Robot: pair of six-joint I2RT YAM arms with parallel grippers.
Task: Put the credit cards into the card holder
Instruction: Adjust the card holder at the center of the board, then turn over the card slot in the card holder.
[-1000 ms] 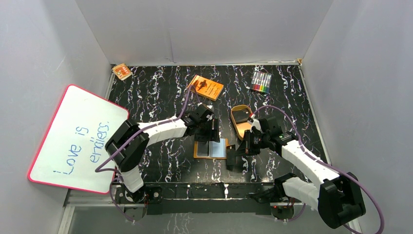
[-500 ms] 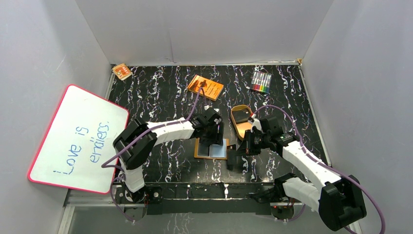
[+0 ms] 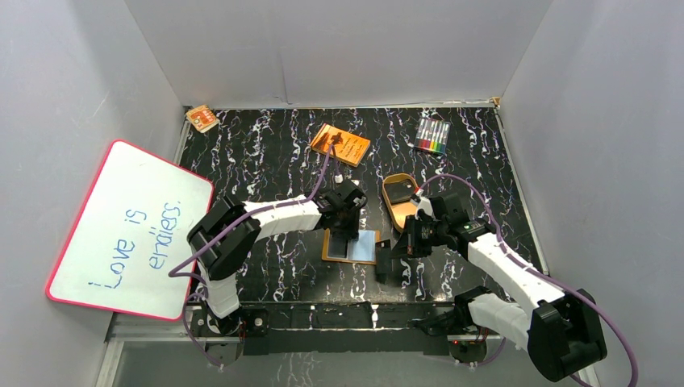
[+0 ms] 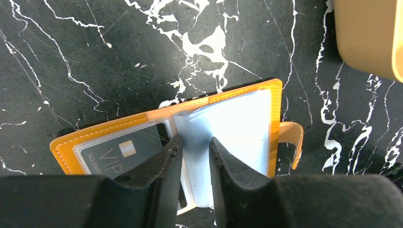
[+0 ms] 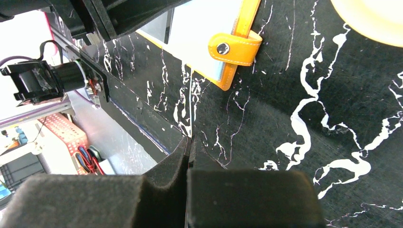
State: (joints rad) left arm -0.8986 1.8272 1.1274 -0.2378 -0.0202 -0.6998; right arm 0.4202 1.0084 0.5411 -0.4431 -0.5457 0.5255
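Observation:
The orange card holder [image 3: 349,247] lies open on the black marbled table, with pale blue pockets [image 4: 237,123] and a snap tab [image 5: 234,47]. A dark credit card marked VIP [image 4: 121,152] sits in its left clear pocket. My left gripper [image 4: 194,147] is low over the holder's middle. Its fingers stand a narrow gap apart, straddling a blue pocket leaf. My right gripper [image 5: 190,140] is just right of the holder [image 3: 394,248], shut on a thin credit card seen edge-on [image 5: 191,102].
A tan oval tray [image 3: 397,201] stands just behind the right gripper. An orange book [image 3: 341,144] and a marker pack [image 3: 432,135] lie at the back. A whiteboard [image 3: 129,230] leans at the left. A small orange item [image 3: 202,118] sits in the back left corner.
My left gripper has moved down onto the open card holder. The right arm and its card have stayed in place.

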